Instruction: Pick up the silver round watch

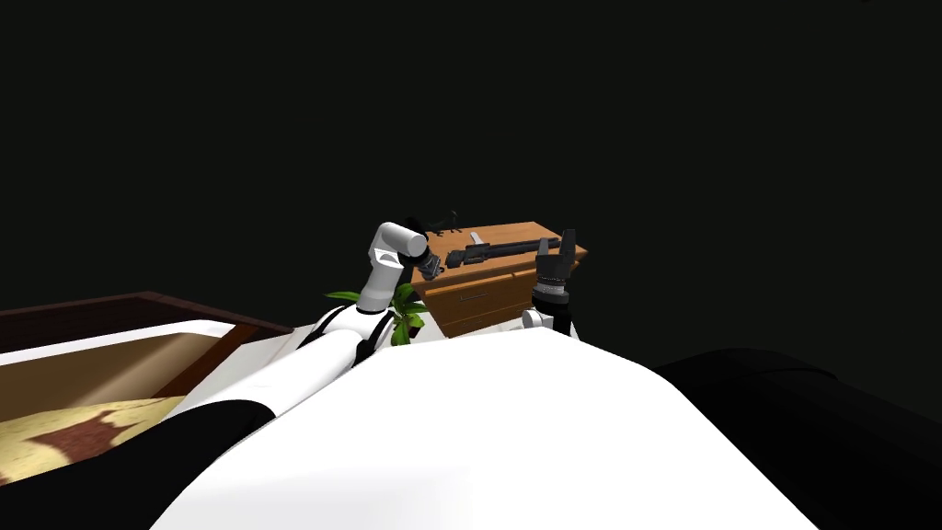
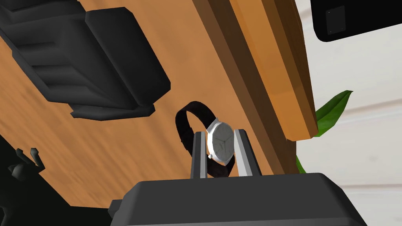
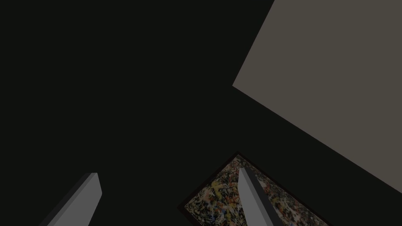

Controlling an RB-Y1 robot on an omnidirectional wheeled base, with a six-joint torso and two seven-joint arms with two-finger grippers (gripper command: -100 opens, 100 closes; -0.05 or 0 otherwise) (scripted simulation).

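In the head view the wooden table [image 1: 478, 293] sits just right of centre, with a black area behind it across the upper frame. A bed [image 1: 92, 386] lies at the lower left and a green plant [image 1: 405, 317] stands just below the table's left corner.

The left gripper [image 2: 219, 132] is clenched on the silver round watch [image 2: 220, 142], one finger against each side of its case. The watch has a pale grey dial with thin hands, and its black strap loops away behind the fingers. It is on the tabletop near the stepped edge, with only a narrow band of bare wood between the case and that edge. Past the edge a leaf tip pokes up.

On the other side a black blocky object [image 2: 90, 59] lies near the strap but apart from it, with open wood between them.

The right gripper [image 1: 557, 247] hangs raised at the table's right corner, its fingers spread apart and released.
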